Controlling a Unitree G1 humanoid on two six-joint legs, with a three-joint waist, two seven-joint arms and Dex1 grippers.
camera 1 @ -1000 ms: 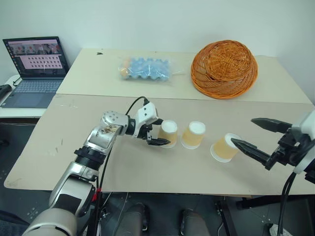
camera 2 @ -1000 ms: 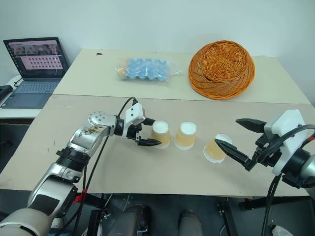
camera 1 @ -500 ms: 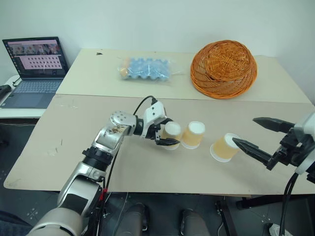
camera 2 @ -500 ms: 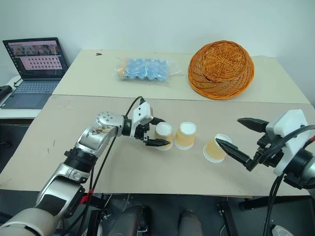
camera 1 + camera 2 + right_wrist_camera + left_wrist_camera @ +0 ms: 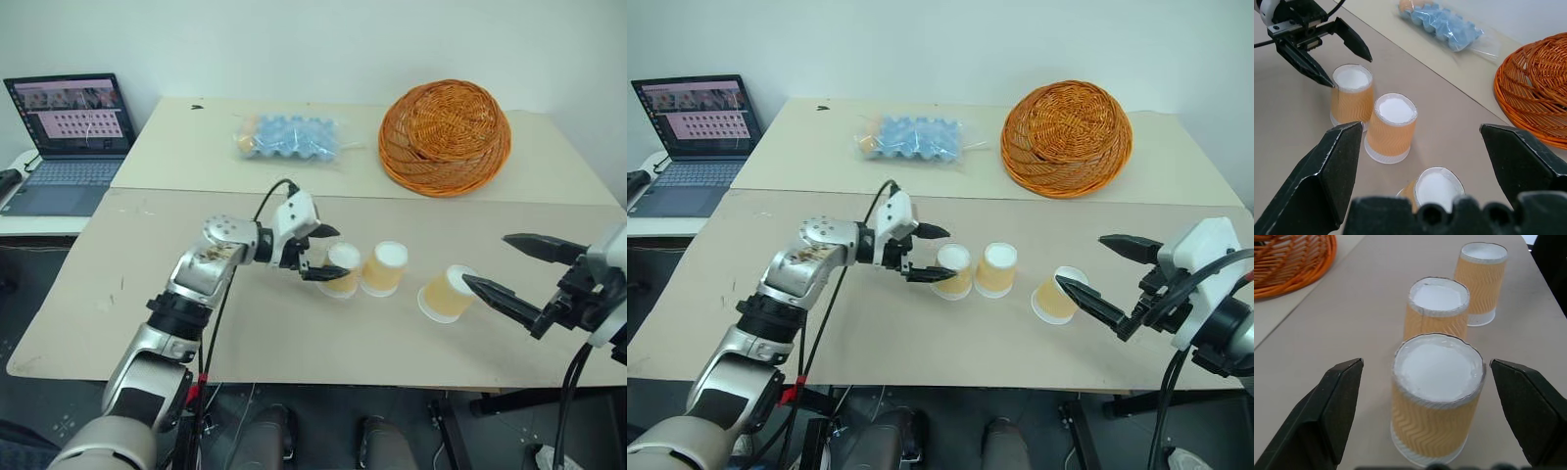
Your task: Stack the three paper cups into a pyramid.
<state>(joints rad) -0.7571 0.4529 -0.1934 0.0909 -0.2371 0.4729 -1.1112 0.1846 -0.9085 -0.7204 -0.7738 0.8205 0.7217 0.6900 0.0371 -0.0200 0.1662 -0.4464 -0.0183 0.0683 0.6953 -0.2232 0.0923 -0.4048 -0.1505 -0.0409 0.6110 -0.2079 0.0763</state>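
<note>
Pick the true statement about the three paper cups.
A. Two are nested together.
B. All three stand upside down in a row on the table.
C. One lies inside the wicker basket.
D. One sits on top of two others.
B: the three paper cups stand apart in one row on the table, white bases up, none stacked.

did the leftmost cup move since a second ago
Yes. The leftmost cup has shifted right toward the middle cup and now nearly touches it, judged against the wicker basket, which stayed put.

Silver left arm (image 5: 191, 284), black cable looping over it, white wrist block (both grippers black-fingered).
</note>
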